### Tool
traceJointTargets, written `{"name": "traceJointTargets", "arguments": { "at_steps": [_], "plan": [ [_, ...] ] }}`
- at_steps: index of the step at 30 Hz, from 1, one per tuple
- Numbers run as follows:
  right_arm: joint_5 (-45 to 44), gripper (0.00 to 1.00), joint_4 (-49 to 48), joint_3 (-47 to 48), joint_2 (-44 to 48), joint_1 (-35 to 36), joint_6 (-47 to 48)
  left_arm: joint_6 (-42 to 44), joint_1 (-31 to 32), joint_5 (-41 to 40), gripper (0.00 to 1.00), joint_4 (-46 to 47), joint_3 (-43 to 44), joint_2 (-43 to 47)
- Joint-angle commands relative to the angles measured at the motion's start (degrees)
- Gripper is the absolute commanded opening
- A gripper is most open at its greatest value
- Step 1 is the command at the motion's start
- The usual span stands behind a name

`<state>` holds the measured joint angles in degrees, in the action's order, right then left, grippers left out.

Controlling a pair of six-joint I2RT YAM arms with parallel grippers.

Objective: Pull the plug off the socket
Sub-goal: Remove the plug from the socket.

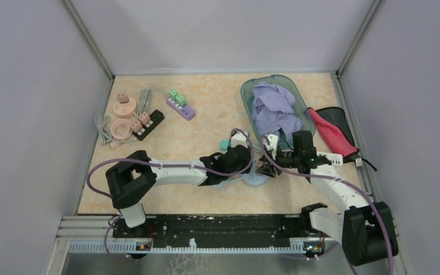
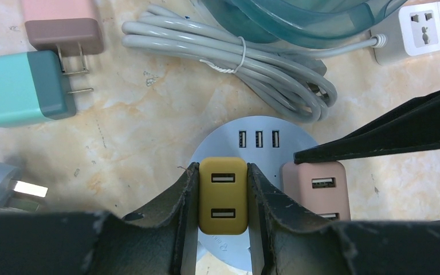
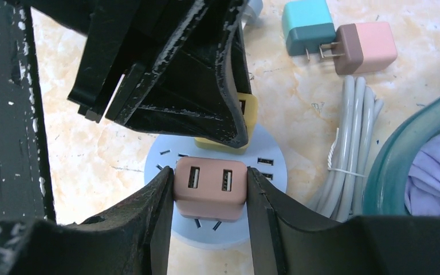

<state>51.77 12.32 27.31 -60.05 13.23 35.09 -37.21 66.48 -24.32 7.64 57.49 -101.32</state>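
Your left arm (image 1: pixel 172 172) reaches rightward across the bench (image 1: pixel 206 134) to the round pale-blue socket (image 1: pixel 256 179). The socket lies near the middle of the bench, on the near side of the teal bin (image 1: pixel 244 94). The left jaws are clamped on the two sides of the mustard-yellow plug (image 2: pixel 223 197), which stands on the socket's top face.

Your right arm (image 1: pixel 332 183) comes in from the right, and its jaws are clamped on the pink plug (image 3: pixel 211 189). This plug sits just beside the yellow one on the same socket. Each plug shows two USB ports facing up. I cannot tell whether the pins of either plug have left their slots.

Just beyond the socket lies a tied coil of grey cable (image 2: pixel 246 63). To its left a teal charger (image 2: pixel 20 89) and a pink charger (image 2: pixel 63 26) lie loose, side by side. A white power strip (image 2: pixel 424 31) rests by the bin.
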Motion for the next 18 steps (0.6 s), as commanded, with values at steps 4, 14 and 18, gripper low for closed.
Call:
{"name": "traceJointTargets", "arguments": {
  "at_steps": [4,14,18],
  "plan": [
    [15.5,0.00,7.9,3.0,2.4,2.1,12.0,0.9,0.5,2.8,0.00,-5.9,-2.5,-1.9],
    [6.8,0.00,-9.3,2.1,1.7,2.5,-10.0,1.5,0.6,3.1,0.00,-6.0,-2.2,-1.9],
    [3.9,0.00,-11.3,2.3,1.8,1.5,-15.1,1.4,0.5,3.0,0.00,-6.3,-2.7,-1.8]
  ]
}}
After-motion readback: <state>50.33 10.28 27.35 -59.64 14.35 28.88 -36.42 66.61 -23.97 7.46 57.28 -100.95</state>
